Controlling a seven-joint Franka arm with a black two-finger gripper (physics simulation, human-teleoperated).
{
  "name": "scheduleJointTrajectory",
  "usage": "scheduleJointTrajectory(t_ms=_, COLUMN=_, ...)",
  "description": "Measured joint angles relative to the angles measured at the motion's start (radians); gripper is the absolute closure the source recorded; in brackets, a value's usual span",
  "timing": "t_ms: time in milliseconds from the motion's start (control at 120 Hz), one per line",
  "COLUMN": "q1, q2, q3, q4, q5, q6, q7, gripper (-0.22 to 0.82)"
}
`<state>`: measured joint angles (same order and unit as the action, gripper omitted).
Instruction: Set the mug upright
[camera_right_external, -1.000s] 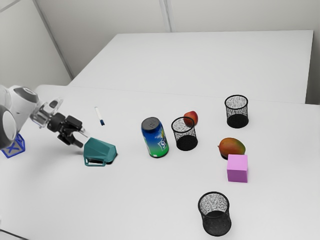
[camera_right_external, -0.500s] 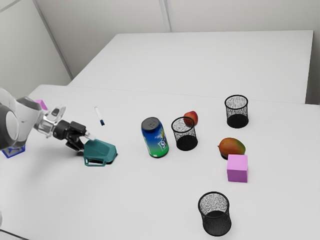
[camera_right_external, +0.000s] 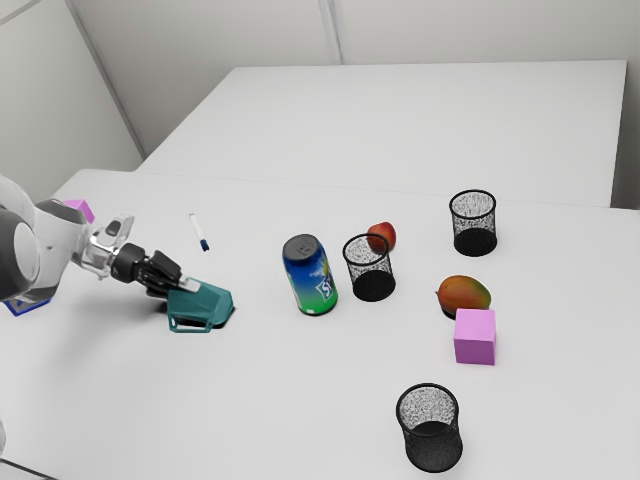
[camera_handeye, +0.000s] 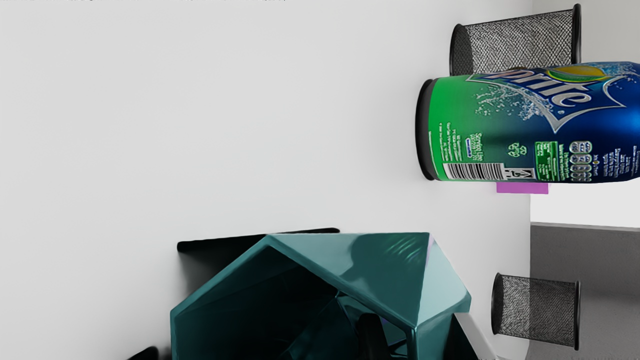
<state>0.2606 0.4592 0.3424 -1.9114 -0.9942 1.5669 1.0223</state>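
On the white table (camera_right_external: 290, 400), a blue-and-green metal can (camera_right_external: 310, 276) stands between the teal faceted mug (camera_right_external: 204, 302), toward the exterior view's left, and a black wire-mesh cup (camera_right_external: 373, 287), with a round red fruit (camera_right_external: 391, 237) behind the cup.

Two views meet over the white table (camera_right_external: 270, 410): one high and wide, one low and close.
The exterior view looks from the arm's side, down and across the tabletop. The wrist view, riding on the hand (camera_right_external: 180, 288), peers nearly level, rolled sideways, right by the teal faceted mug (camera_right_external: 207, 303); both share mug, blue-and-green Sprite can (camera_right_external: 312, 278), two black mesh cups (camera_handeye: 535, 312) and pink cube (camera_right_external: 474, 338).
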Motion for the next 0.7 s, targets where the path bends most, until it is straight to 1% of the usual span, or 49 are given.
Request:
scheduleJointTrajectory(t_ms=67, q1=0.0, q2=-0.001, q3=-0.001, q4=0.0, q5=0.0, q6=0.003, q7=0.005, gripper=0.69)
scheduleJointTrajectory(t_ms=200, q1=-0.008, q2=-0.026, q3=-0.005, q4=0.001, q5=0.008, q6=0.019, q7=0.012, gripper=0.73)
scheduleJointTrajectory(t_ms=383, q1=-0.062, q2=-0.157, q3=-0.016, q4=0.013, q5=0.068, q6=0.05, q7=0.009, gripper=0.77)
scheduleJointTrajectory(t_ms=533, q1=-0.124, q2=-0.246, q3=-0.063, q4=0.043, q5=0.218, q6=0.11, q7=-0.015, gripper=0.78)
scheduleJointTrajectory(t_ms=700, q1=-0.189, q2=-0.289, q3=-0.151, q4=0.061, q5=0.508, q6=0.243, q7=-0.061, gripper=0.78)
